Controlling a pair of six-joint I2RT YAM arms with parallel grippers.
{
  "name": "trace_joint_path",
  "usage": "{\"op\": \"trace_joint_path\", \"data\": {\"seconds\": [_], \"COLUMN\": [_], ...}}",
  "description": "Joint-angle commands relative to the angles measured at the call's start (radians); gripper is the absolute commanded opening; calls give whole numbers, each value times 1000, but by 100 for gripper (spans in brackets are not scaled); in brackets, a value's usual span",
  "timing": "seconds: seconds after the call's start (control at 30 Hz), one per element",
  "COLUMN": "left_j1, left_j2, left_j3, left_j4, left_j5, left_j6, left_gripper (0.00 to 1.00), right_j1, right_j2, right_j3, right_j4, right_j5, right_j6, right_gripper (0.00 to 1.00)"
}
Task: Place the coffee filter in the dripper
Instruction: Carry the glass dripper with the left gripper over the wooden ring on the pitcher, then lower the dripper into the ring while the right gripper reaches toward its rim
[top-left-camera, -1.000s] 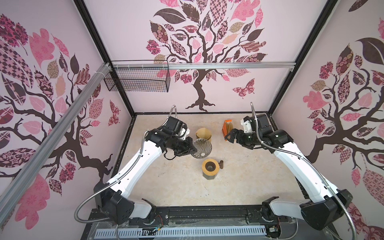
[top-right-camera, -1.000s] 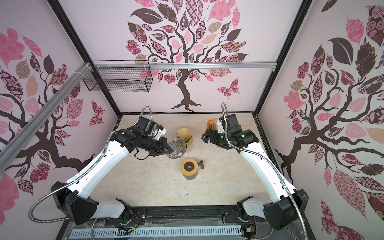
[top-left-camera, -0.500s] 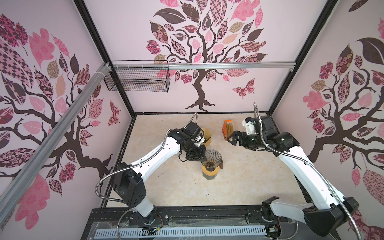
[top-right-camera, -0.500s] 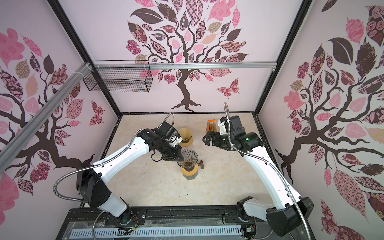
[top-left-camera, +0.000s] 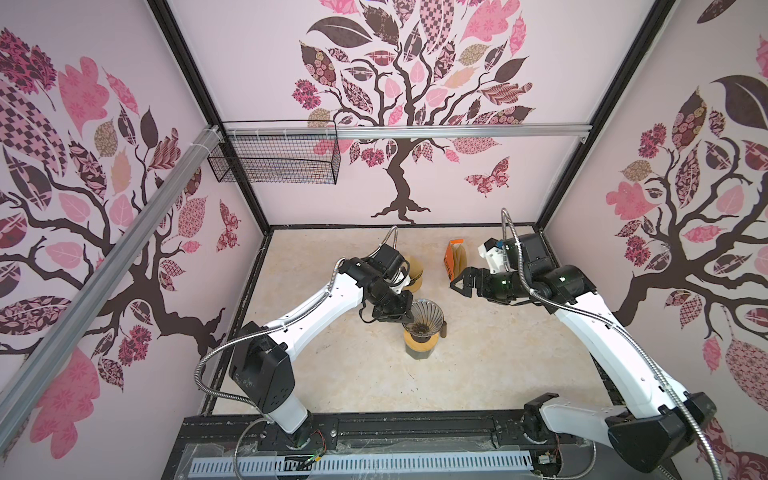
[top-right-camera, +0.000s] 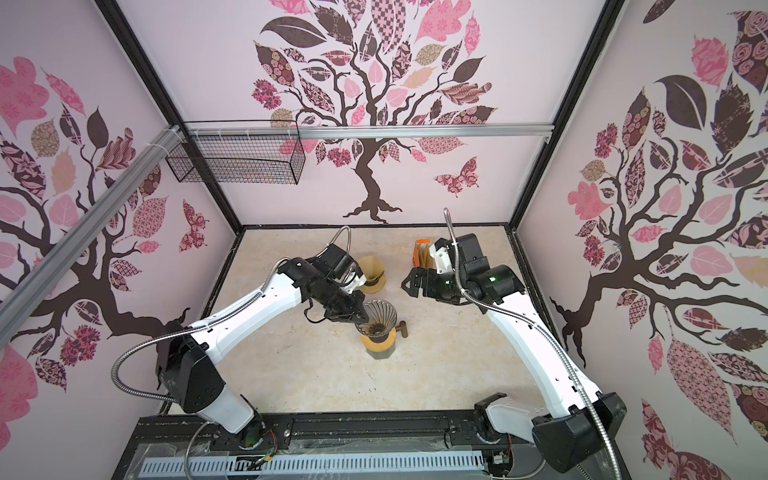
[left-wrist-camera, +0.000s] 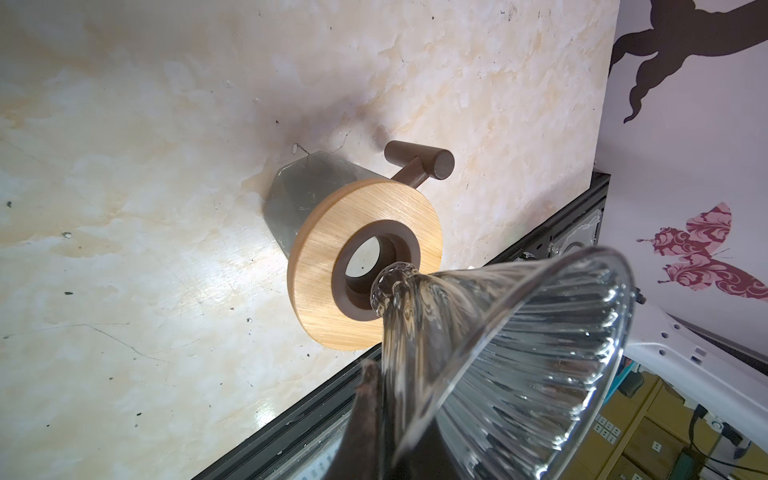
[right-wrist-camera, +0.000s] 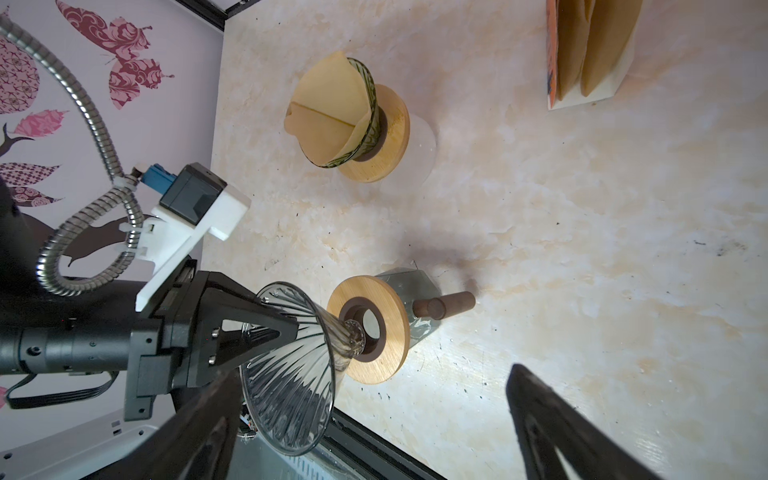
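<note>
Marbled tabletop (top-left-camera: 353, 374) is filling the floor of a booth with tree-patterned walls (top-left-camera: 124, 216); clock directions take 12 as the back wall in the top views.

Starting at the left, the left gripper (top-left-camera: 406, 316) is pinching the rim of the glass dripper (top-left-camera: 428, 316), its jaws clenched on the glass at the cone's 9 o'clock edge. The dripper's mouth is facing up and its long axis is running down toward the stand (top-left-camera: 419, 349). Its narrow tip is meeting the hole in the wooden ring (left-wrist-camera: 332, 266). Whether it is seated I cannot tell; in the left wrist view the cone is leaning off the hole's centre.

At 12 o'clock from it, a second dripper (right-wrist-camera: 368, 108) is standing with a filter (right-wrist-camera: 328, 104) already folded inside.

Further right, the filter pack (top-left-camera: 457, 259) is standing near the back wall, its brown filters upright on edge. The right gripper (top-left-camera: 460, 283) is hovering just at the pack's 6 o'clock, jaws spread wide and gripping nothing.

So the pack is lying close at 12 o'clock from the right gripper, while the held dripper is sitting farther off at about 7 o'clock. I judge the right arm to be both the nearer and the only free one. The coming move is looking like a short reach back, then a carry toward 7 o'clock.
</note>
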Motion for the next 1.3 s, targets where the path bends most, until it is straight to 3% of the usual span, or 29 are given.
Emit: {"op": "trace_joint_path", "data": {"seconds": [0.0,0.83,1.27], "left_j1": [-5,-19,-24], "left_j2": [6,31,42], "left_j3": [1,-48,-61], "left_j4": [24,39,57], "left_j5": [4,-23,-16], "left_j6": [26,39,41], "left_gripper": [0,0,0], "right_j1": [11,16,37], "right_j2": [-1,4,35], "right_j3": [0,-30,-44], "right_j4": [-23,-16,-75], "right_j5": [-8,-58,-82], "right_j6": [-19,-21,-93], "right_gripper": [100,100,99]}}
